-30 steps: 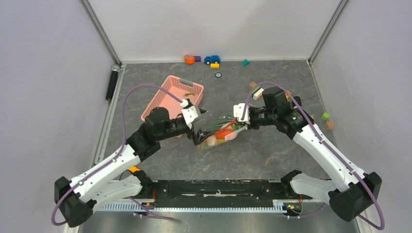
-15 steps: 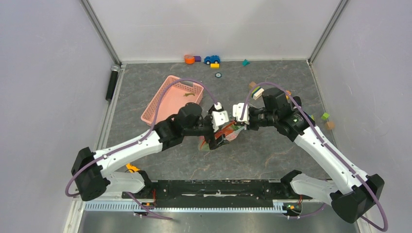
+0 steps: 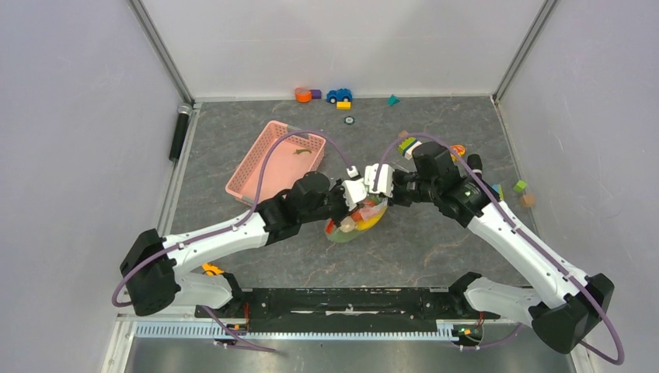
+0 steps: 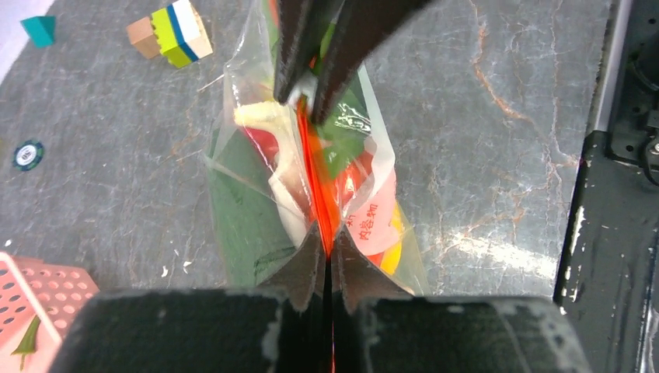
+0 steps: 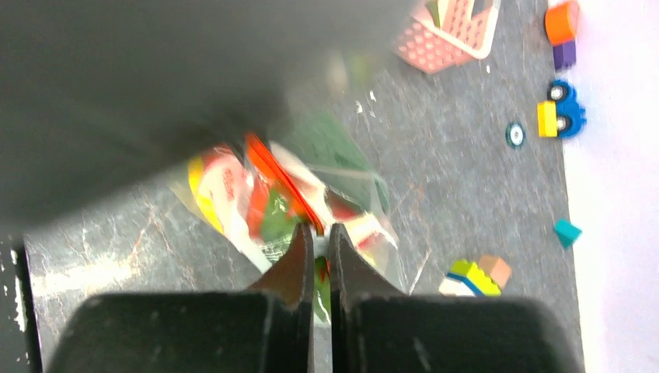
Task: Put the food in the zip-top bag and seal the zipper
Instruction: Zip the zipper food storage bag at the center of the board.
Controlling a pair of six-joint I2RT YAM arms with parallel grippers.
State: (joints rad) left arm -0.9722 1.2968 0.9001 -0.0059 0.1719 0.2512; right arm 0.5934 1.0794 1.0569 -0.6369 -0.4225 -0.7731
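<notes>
Both grippers, left [image 4: 328, 268] and right [image 5: 315, 252], were clamped on the zipper [image 4: 315, 183] of the filled zip-top bag [image 4: 256, 202]; sealing well needed the strip kept taut.

Red Chinese print, bag label [image 4: 371, 225], unreadable

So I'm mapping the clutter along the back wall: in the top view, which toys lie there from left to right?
Orange block → small purple block → blue toy car → teal wedge-shaped block.
</notes>
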